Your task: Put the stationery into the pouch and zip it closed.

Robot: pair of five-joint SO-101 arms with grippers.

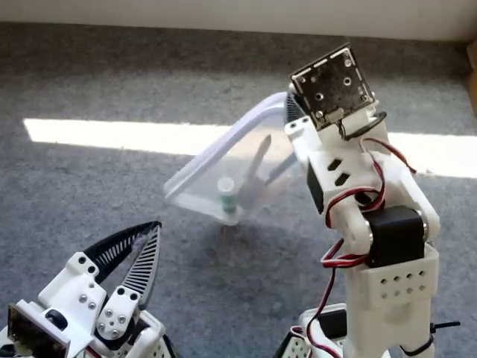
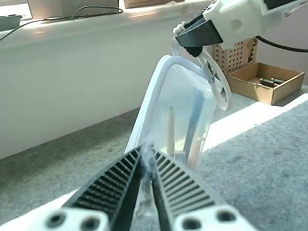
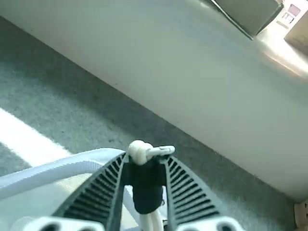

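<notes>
while right fingers (image 3: 103, 192) pinch pouch zip pull (image 3: 144, 183) | left fingers (image 2: 113, 187) closed

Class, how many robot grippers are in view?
2. The left gripper sits low, apart from the pouch; the right gripper holds it up by its zipper pull.

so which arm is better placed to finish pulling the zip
Right. The right hand is clamped on the zip pull at the raised end of the pouch. The left hand sits low, short of the pouch, holding nothing.
</notes>
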